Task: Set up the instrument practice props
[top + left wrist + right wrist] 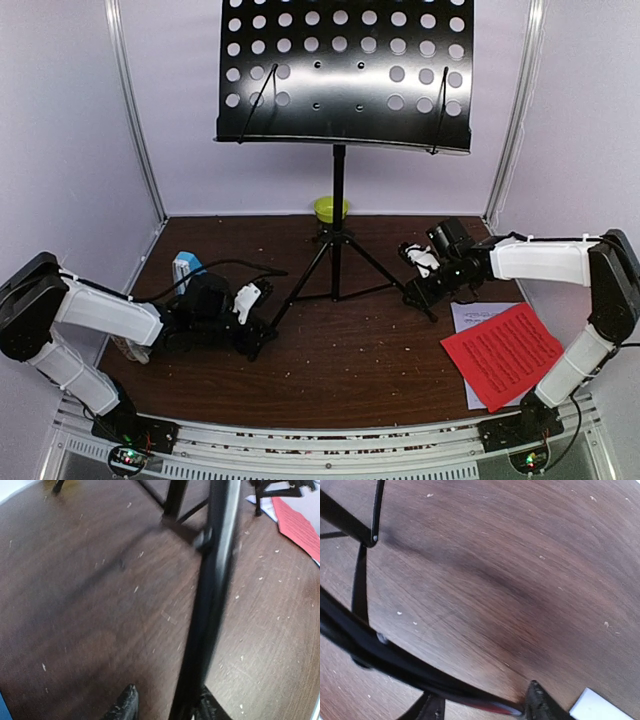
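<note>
Top external view: the black music stand [340,125] stands upright at the middle back of the table [350,370], with its perforated desk high up and its three legs spread on the wood.
Left tripod leg [300,290]: slants down toward the left arm, and its foot ends at the left gripper [262,340].
Right tripod leg [385,275]: slants down toward the right arm, and its foot ends at the right gripper [415,295].
Left gripper jaws: in the left wrist view they stand apart with the dark leg running up between them. There is a clear gap on one side, and the leg lies close against the other finger.
Right gripper jaws: in the right wrist view they are apart too. The leg crosses in front of them, its tip just beside one finger [540,707], and it is not pinched.
Red music sheet [503,352]: lies flat at the right front of the table, near the right arm.
White music sheet [470,315]: lies under the red one, showing only along its left and upper edges.
Blue metronome [186,268]: stands at the left side of the table, just behind the left arm's wrist.
Lime-green bowl [331,208]: sits at the back edge, behind the stand's pole.
Table surface: dark wood, speckled with pale flecks.
</note>
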`<state>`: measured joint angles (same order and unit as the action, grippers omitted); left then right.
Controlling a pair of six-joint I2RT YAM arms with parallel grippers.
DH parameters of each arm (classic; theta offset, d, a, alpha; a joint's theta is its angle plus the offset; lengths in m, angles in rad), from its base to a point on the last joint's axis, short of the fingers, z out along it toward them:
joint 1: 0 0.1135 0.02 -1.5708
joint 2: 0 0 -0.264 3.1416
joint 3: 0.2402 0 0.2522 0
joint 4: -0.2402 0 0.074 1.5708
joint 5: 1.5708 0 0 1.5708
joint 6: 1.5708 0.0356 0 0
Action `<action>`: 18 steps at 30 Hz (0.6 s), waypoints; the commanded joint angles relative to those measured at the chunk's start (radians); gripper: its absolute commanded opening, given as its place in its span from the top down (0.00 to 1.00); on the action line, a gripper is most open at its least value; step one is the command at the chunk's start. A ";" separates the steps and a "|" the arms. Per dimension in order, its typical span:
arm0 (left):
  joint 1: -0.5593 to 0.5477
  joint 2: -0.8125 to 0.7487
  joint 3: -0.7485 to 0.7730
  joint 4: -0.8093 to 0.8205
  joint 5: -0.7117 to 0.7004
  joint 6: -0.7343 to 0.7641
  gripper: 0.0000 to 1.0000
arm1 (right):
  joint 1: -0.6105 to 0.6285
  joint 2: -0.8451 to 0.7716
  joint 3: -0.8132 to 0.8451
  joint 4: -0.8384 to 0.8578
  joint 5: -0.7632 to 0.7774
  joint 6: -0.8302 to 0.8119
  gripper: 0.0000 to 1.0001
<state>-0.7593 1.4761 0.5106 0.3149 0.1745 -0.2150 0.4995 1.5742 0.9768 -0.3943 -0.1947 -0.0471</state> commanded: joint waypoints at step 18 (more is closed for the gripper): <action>-0.096 -0.392 0.171 -0.300 -0.230 0.014 0.29 | -0.045 -0.369 -0.042 -0.352 0.191 0.590 0.06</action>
<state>-0.8185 1.1122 0.6315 0.0628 0.0044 -0.2157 0.4622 1.2736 0.9871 -0.6106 -0.0444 0.3534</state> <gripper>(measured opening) 0.709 0.935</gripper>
